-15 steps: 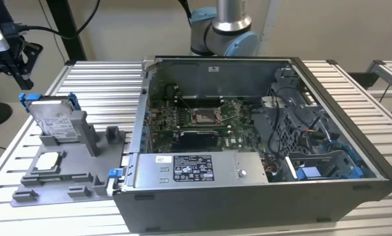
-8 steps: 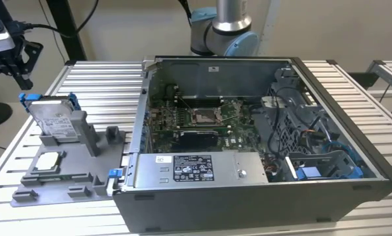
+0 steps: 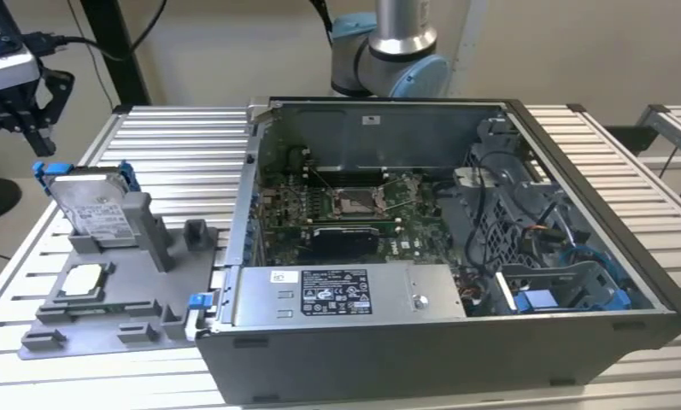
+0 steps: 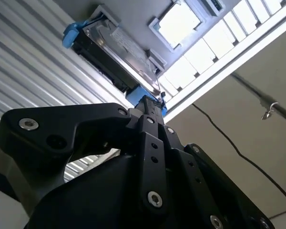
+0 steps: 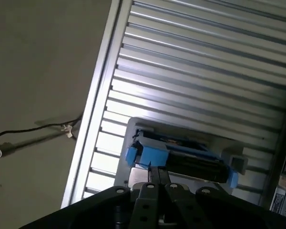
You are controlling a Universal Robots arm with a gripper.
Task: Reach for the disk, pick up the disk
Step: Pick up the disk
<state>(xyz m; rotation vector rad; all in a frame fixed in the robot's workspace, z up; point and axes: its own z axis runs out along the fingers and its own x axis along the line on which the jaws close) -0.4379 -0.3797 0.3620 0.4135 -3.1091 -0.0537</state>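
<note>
With its two black fingers pressed together and nothing between them, the black linkage gripper [image 3: 36, 138] hangs tip-down just above the disk's upper corner on the exterior view's left, and a small gap shows between the two. In both wrist views the closed fingertips line up with one blue end of the disk frame [image 4: 147, 101] [image 5: 155, 171].

The silver-grey rectangular hard drive with a white printed label and a bright blue plastic frame [image 3: 93, 205] [image 4: 117, 52] [image 5: 190, 160] stands on edge in a slot at the far corner of a grey moulded plastic fixture [image 3: 124, 329]. Its labelled face is turned toward the exterior camera.

Nearer the camera on that fixture, a small flat white-faced square chip [image 3: 81, 278] [image 4: 178, 21] lies in its own recess, well apart from the gripper.

The fixture rests on a slatted aluminium table [image 3: 180, 145] [image 5: 205, 52]. Just beside it, on the exterior view's right, sits a large open dark-grey metal computer case [image 3: 454, 367]. Inside the case are a green circuit board [image 3: 352, 205], a long grey metal box with a white-and-black sticker [image 3: 431, 290] along the near wall, and a blue plastic bracket [image 3: 540, 301] among dark cables. Behind the case rises the arm's silver-and-blue base joint [image 3: 391, 60].

In the first wrist view a thin black cable [image 5: 33, 129] trails over the bare floor beside the table's edge.
</note>
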